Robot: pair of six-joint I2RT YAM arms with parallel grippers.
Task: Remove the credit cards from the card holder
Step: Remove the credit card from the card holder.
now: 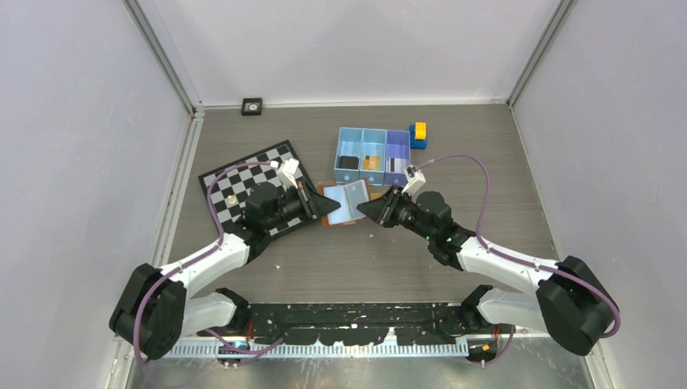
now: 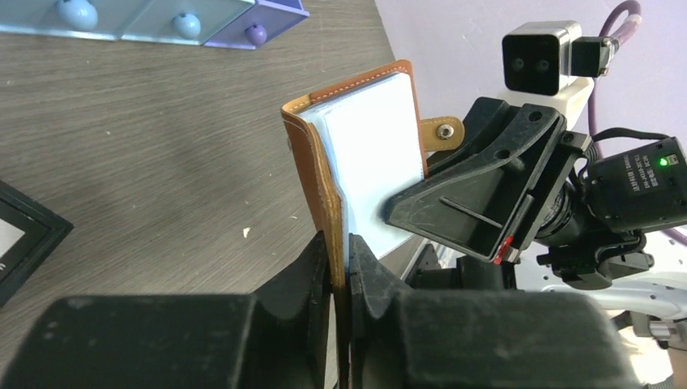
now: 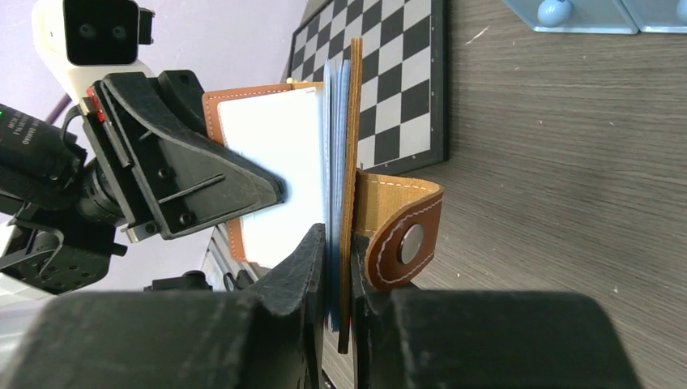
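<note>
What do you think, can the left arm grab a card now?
Probably not: the left gripper is shut on the card holder, and the right gripper pinches the side holding the cards.

Left side: the card holder (image 1: 350, 201) is clamped here by the left gripper (image 1: 334, 207), with the chessboard (image 1: 223, 182) just beyond.
Right side: access is blocked by the right gripper (image 1: 360, 212), closed on the other flap.
Far side: only a narrow strip is left before the tray (image 1: 364, 130) and toy block (image 1: 418, 134).
Near side: bare table (image 1: 348, 259) is left open.
</note>
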